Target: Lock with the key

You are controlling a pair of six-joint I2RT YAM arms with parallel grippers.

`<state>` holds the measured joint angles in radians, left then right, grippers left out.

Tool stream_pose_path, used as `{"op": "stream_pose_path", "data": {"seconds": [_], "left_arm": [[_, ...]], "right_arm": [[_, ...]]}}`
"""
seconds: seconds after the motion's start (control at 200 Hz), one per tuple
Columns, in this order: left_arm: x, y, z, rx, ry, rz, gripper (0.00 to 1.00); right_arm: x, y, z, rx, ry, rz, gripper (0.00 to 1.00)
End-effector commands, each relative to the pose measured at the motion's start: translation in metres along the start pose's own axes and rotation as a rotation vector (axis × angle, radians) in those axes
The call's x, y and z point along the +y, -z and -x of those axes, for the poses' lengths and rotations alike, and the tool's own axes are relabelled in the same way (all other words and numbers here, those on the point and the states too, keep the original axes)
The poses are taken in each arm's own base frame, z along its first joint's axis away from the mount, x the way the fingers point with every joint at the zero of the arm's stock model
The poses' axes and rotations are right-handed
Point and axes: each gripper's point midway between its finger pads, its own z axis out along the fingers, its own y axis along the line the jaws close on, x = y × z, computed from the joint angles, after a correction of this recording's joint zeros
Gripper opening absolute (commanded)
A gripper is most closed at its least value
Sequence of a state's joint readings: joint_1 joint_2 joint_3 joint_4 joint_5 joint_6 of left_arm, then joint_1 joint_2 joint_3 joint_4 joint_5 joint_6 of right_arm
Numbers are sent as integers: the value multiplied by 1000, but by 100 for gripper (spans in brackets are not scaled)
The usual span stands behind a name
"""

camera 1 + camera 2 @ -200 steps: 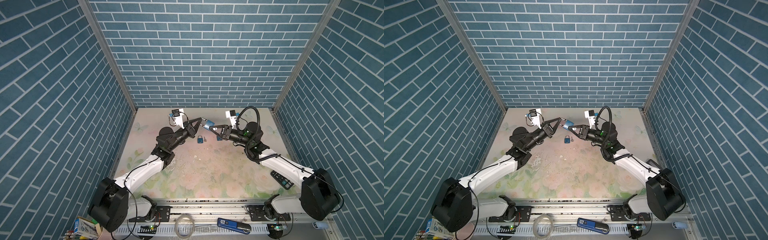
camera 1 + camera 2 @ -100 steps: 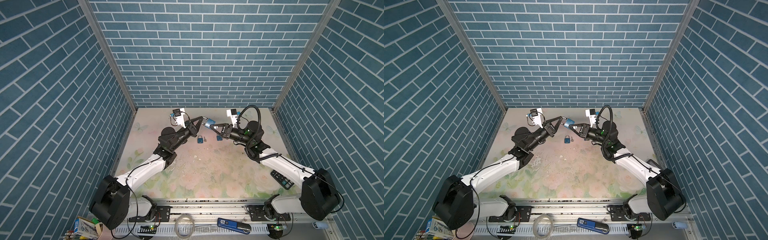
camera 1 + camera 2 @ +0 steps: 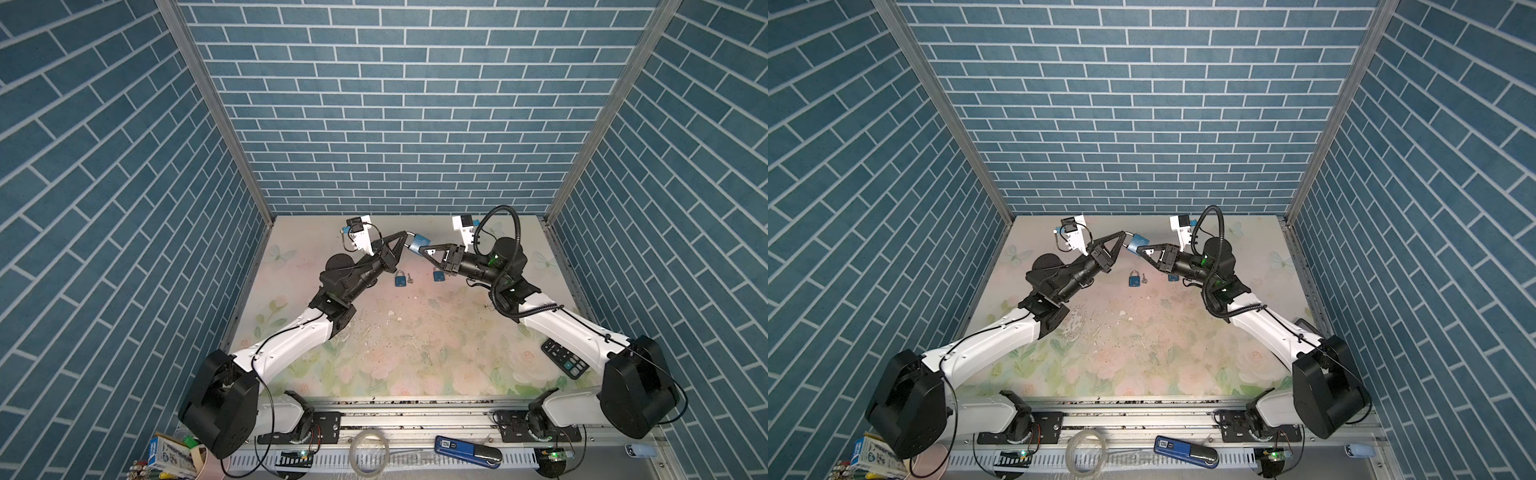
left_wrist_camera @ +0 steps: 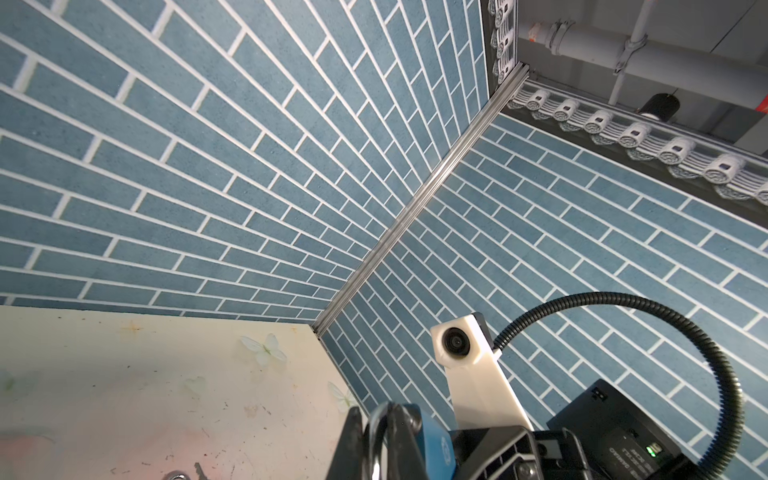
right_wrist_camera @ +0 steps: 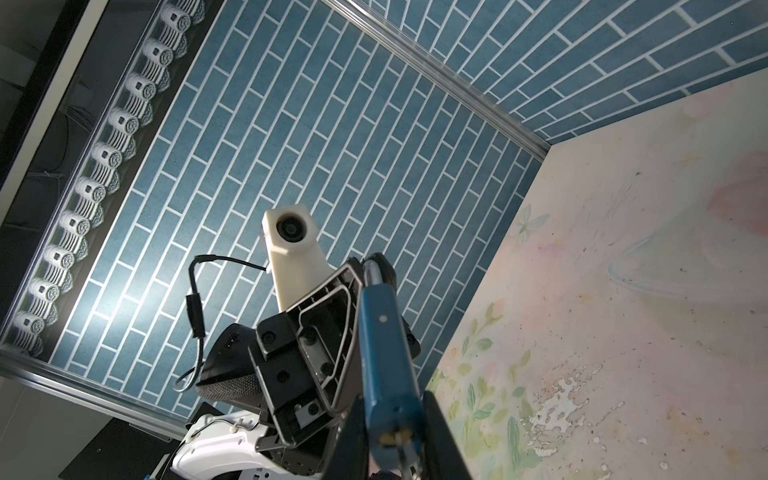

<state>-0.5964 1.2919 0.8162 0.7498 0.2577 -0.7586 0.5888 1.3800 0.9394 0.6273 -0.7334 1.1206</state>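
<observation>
Padlock [image 5: 384,353] shows edge-on at right wrist, broadside from above.

spare padlock [image 3: 1172,277] mostly behind right gripper [image 3: 1139,249]

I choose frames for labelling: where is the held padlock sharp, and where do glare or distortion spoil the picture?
Both top views: padlock small but sharp, walls splayed by the wide lens. Left wrist view: padlock cut by the frame edge, slightly soft. Right wrist view: padlock close and clear; a bright patch glares on the wall.
</observation>
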Motion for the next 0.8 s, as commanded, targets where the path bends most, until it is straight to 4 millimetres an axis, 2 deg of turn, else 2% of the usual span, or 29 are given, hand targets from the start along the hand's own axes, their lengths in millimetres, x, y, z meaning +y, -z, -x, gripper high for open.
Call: {"op": "stream_pose_path", "data": {"seconds": [0.0,0.38,0.57,0.795], "left_arm": [[-57,23,-124,511,22,-240,0],[-59,24,-113,544,58,-219,6],[-66,23,-101,552,84,-248,9],[-64,25,-84,568,126,-268,11]], "right_arm": [[57,-9,8,-30,184,133,0],[57,4,-3,-21,213,120,0],[59,4,-5,-7,222,134,0],[58,7,-10,7,235,132,0]]}}
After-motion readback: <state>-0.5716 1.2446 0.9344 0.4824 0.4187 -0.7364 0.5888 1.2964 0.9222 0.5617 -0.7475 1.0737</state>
